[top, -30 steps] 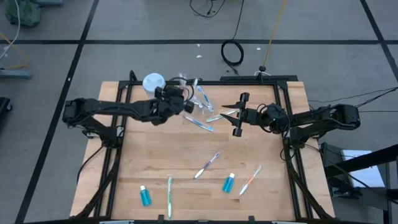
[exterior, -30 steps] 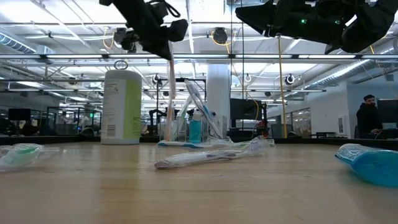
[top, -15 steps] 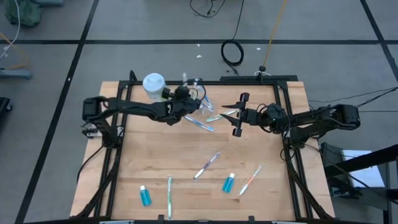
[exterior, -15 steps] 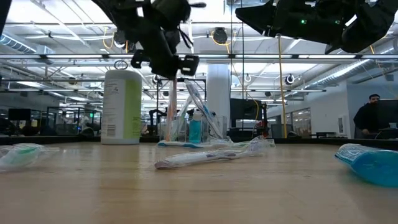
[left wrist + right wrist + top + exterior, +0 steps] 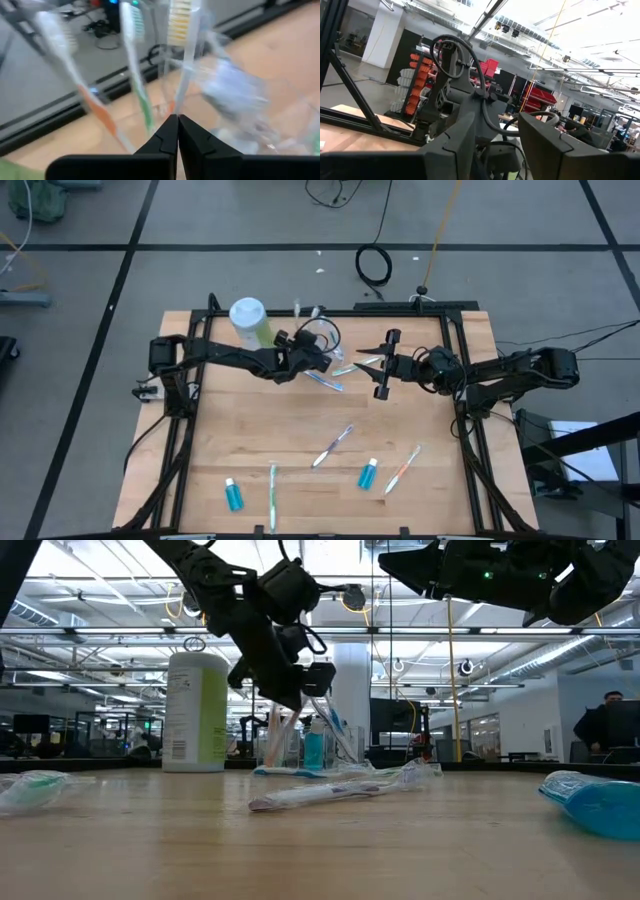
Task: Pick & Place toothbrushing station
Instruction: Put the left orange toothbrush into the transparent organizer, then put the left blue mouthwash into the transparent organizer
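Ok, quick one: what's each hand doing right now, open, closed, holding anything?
Left hand: closed, holding a toothbrush, at the clear cup of toothbrushes.
Right hand: open, empty, raised above the table.

The small clear plastic cup (image 5: 322, 335) stands at the far middle of the wooden table (image 5: 250, 440), with thin toothbrushes (image 5: 135, 60) standing in it. The tall white-capped bottle (image 5: 248, 318) is left of it. Near edge: one small blue tube (image 5: 233, 495) left, another small blue tube (image 5: 368, 474) right, a toothbrush (image 5: 273, 495) between
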`<state>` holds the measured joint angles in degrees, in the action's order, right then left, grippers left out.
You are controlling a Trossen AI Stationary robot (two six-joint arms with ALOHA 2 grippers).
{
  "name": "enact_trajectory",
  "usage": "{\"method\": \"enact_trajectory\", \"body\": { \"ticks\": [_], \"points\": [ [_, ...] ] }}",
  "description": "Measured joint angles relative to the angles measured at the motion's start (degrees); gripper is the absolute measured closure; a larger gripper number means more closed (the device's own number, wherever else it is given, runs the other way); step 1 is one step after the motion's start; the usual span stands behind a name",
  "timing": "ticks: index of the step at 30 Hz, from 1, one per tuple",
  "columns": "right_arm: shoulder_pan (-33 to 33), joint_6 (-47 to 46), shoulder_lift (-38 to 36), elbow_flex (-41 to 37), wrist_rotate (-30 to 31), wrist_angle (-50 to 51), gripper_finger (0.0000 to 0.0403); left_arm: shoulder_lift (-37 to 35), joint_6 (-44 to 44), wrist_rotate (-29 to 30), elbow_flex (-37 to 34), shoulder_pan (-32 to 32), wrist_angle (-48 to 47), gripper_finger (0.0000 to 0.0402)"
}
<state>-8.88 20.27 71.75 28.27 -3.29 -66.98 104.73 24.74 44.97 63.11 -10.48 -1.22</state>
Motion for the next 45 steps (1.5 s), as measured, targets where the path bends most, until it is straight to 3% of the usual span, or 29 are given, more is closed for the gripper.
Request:
{"method": "enact_trajectory", "body": {
  "ticks": [4,10,16,21,29,35,45],
  "points": [
    [0.0,0.0,0.0,0.0,0.0,0.0,0.0261,-0.2,-4.5,-0.3,0.0,-0.2,-0.2,0.0397],
    [0.0,0.0,0.0,0.0,0.0,0.0,0.0261,-0.3,-5.6,2.1,0.0,-0.1,-1.4,0.0354],
    [0.0,-0.1,0.0,0.0,0.0,0.2,0.0261,-1.2,-9.0,8.7,0.0,0.5,-4.7,0.0311],
    [0.0,-0.1,0.0,0.0,0.1,1.8,0.0261,-7.3,-4.7,14.8,0.0,2.0,-12.9,0.0305],
    [0.0,-0.1,0.0,0.0,0.2,5.0,0.0261,-20.7,0.0,10.9,0.1,4.7,-26.7,0.0305],
    [0.0,-0.1,0.0,0.0,0.2,14.6,0.0261,-28.2,2.0,5.6,0.1,6.5,-33.7,0.0305],
    [-1.3,-6.8,4.2,1.5,0.4,22.6,0.0261,-31.6,2.7,5.4,0.1,7.6,-36.6,0.0305]
  ]
}}
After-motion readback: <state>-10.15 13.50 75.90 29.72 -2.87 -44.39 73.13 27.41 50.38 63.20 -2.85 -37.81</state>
